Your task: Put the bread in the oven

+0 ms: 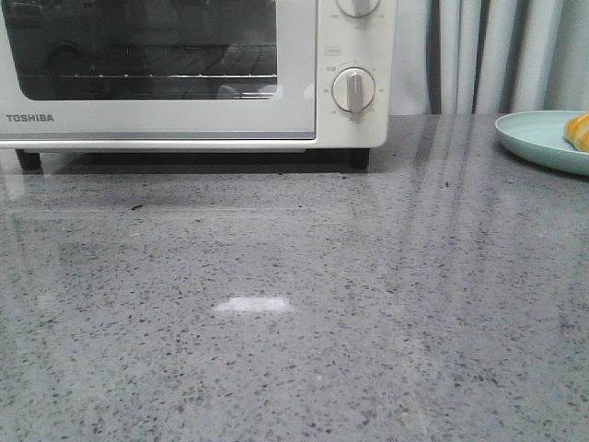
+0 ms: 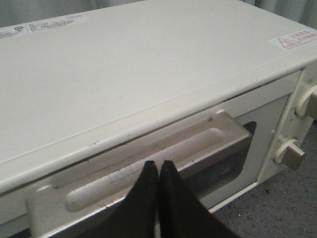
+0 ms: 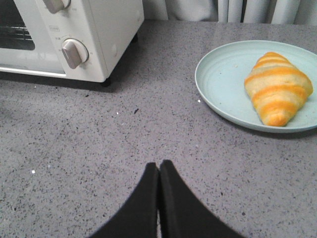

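Observation:
The cream-white Toshiba oven (image 1: 184, 74) stands at the back left, its glass door closed. In the left wrist view my left gripper (image 2: 158, 163) is shut and empty, its tips just above the door's handle bar (image 2: 148, 158) near the oven's top (image 2: 148, 64). The bread (image 3: 276, 87), a golden-orange striped croissant, lies on a pale blue plate (image 3: 223, 79) at the back right; only its edge shows in the front view (image 1: 578, 131). My right gripper (image 3: 159, 164) is shut and empty above bare counter, nearer than the plate and left of it. Neither gripper shows in the front view.
The grey speckled counter (image 1: 294, 304) spans the front view. Round dials (image 1: 353, 90) sit on the oven's right panel, also seen in the right wrist view (image 3: 74, 52). Grey curtains (image 1: 479, 55) hang behind. The plate's rim (image 1: 534, 138) reaches the right edge.

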You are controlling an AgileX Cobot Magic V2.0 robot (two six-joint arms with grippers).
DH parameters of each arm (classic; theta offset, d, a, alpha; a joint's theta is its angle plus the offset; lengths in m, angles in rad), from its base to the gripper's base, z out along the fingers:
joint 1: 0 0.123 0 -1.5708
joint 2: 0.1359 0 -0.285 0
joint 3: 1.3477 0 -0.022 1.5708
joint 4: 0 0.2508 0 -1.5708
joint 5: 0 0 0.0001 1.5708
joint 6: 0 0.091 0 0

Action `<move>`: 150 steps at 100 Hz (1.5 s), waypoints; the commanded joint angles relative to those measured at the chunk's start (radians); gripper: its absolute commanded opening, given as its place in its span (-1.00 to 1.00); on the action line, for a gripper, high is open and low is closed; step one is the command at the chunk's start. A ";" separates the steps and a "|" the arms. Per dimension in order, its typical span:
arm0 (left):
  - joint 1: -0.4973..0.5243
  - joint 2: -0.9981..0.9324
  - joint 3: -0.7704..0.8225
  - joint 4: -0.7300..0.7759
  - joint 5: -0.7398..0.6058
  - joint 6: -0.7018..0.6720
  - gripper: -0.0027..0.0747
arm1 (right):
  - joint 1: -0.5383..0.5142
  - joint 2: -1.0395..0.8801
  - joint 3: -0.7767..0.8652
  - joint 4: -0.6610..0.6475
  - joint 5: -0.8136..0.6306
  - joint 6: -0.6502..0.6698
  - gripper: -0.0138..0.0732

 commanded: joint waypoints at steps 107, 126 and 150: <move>-0.008 -0.007 0.096 0.093 0.220 -0.008 -0.99 | 0.001 0.013 -0.035 0.025 -0.051 -0.011 -0.84; -0.008 -0.052 0.206 0.093 0.226 -0.008 -0.99 | 0.001 0.013 -0.035 0.054 -0.060 -0.011 -0.84; -0.008 -0.060 0.322 0.096 0.224 -0.008 -0.99 | 0.001 0.013 -0.035 0.071 -0.116 -0.011 -0.84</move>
